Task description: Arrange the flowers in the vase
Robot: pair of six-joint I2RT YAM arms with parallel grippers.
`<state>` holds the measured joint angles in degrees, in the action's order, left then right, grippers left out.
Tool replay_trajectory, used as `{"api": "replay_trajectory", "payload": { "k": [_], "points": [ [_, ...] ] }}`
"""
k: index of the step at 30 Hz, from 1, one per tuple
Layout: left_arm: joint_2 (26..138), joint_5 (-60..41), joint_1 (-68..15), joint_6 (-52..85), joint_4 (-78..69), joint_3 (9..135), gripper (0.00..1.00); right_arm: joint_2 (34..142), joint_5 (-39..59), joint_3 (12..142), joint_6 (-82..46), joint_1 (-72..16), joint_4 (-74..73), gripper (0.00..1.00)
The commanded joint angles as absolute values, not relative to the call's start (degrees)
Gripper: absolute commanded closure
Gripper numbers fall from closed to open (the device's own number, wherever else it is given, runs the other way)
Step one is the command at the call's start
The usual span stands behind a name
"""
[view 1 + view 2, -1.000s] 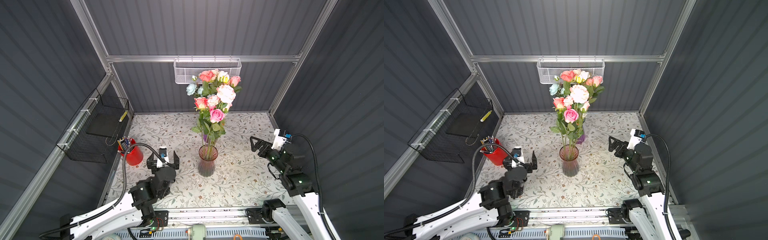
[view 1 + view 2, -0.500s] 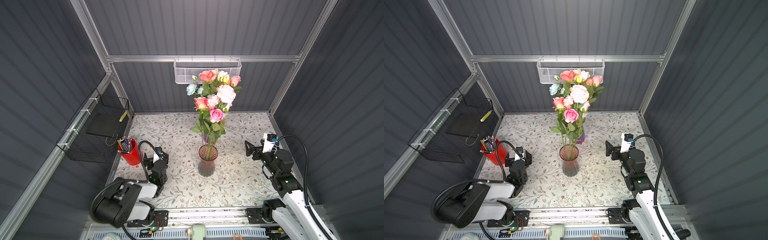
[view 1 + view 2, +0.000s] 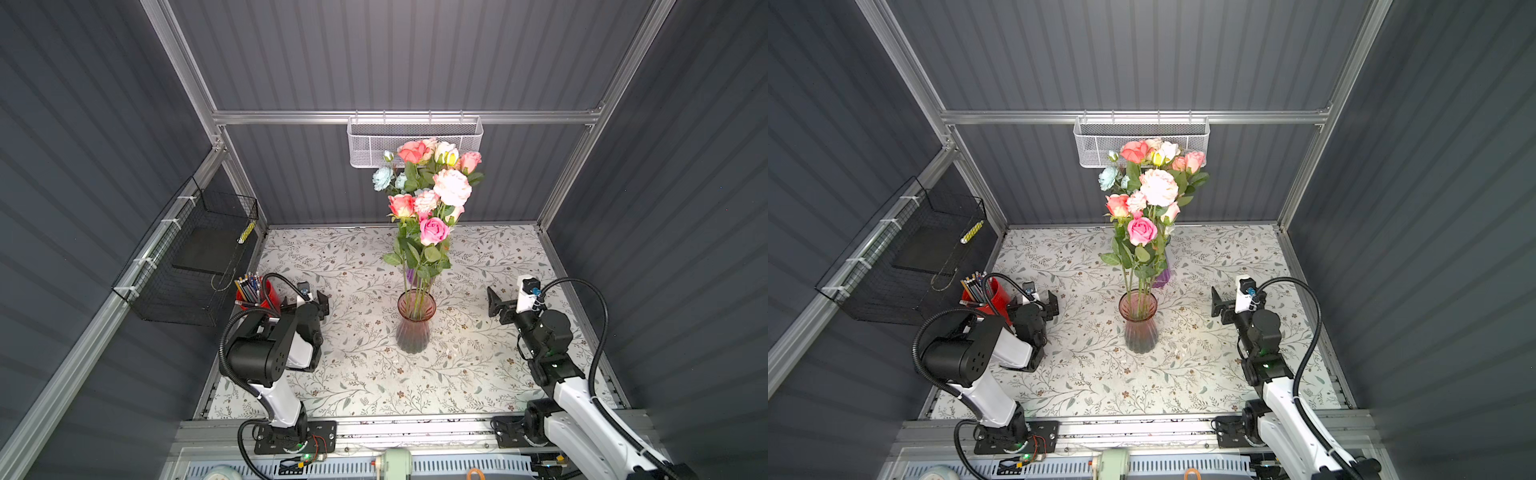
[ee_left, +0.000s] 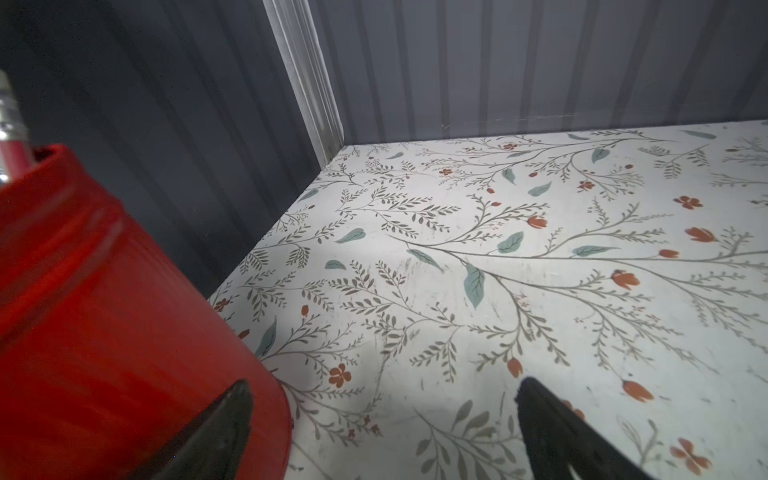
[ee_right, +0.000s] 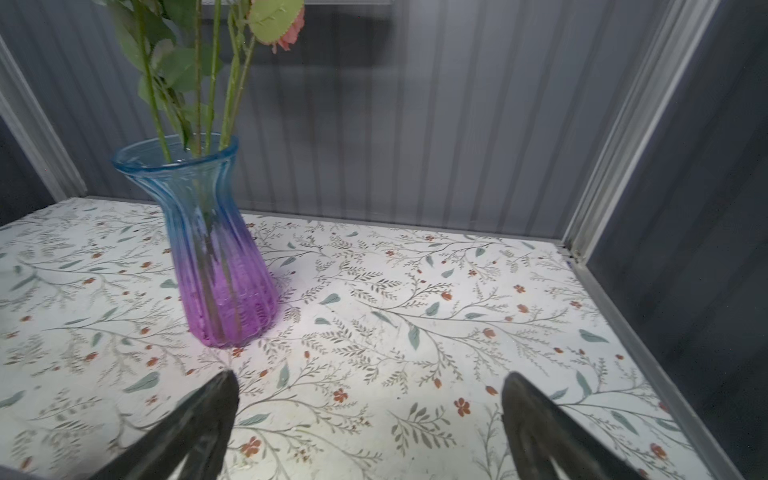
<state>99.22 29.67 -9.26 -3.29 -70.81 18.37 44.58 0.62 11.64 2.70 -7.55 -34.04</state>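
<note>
The flowers (image 3: 428, 195) stand gathered at the table's centre, their stems in two vessels: a pink glass vase (image 3: 415, 328) in front and a blue-to-purple glass vase (image 5: 212, 249) just beside it at 12 o'clock. The stems' long axis is close to upright, and the heads rise well above both rims. No loose stem is seen on the surface, so the arrangement is judged complete or nearly so. In both top views the left gripper (image 3: 307, 300) sits at 9 o'clock of the pink vase and the right gripper (image 3: 1221, 305) at 3 o'clock. Both are well apart from it and low over the table, and the right looks slightly nearer. Each wrist view shows the fingers spread wide with nothing between them. A red pencil cup (image 4: 104, 311) stands just beside the left gripper, at its 9 o'clock. Any further reach to the stems would be inward and upward from the sides. The surface is a floral-printed tabletop (image 3: 353, 374), flat and bare around the vases. Corrugated grey walls (image 3: 374, 62) enclose the cell. A white mesh basket (image 3: 415, 133) hangs at 12 o'clock and a black wire basket (image 3: 195, 257) at 9 o'clock.
</note>
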Motion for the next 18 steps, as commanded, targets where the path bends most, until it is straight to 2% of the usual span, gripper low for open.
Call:
{"api": "replay_trajectory", "payload": {
  "k": [1,5,9,11,16,18],
  "points": [
    [98.3,27.6,-8.9,0.1,-59.4,23.3,0.0,47.6,-4.9,8.0,8.4,-7.6,-50.2,0.01],
    [98.9,28.0,-8.8,0.0,-57.6,25.0,0.01,53.2,-5.6,5.9,12.3,-7.6,-54.9,0.01],
    [98.8,27.9,-8.7,0.1,-57.5,25.0,0.0,60.1,-7.2,5.9,7.5,-7.5,-58.6,0.01],
    [98.9,28.0,-8.8,0.0,-57.5,25.0,0.0,66.6,-7.5,6.2,7.4,-7.1,-62.2,0.01],
    [98.8,28.0,-8.7,0.0,-57.5,25.0,0.0,87.0,-11.7,6.0,5.8,-6.3,-84.6,0.01],
    [98.8,27.9,-8.7,0.1,-57.4,25.0,0.0,88.2,-13.8,7.2,4.0,-5.4,-84.3,0.01]
  ]
}}
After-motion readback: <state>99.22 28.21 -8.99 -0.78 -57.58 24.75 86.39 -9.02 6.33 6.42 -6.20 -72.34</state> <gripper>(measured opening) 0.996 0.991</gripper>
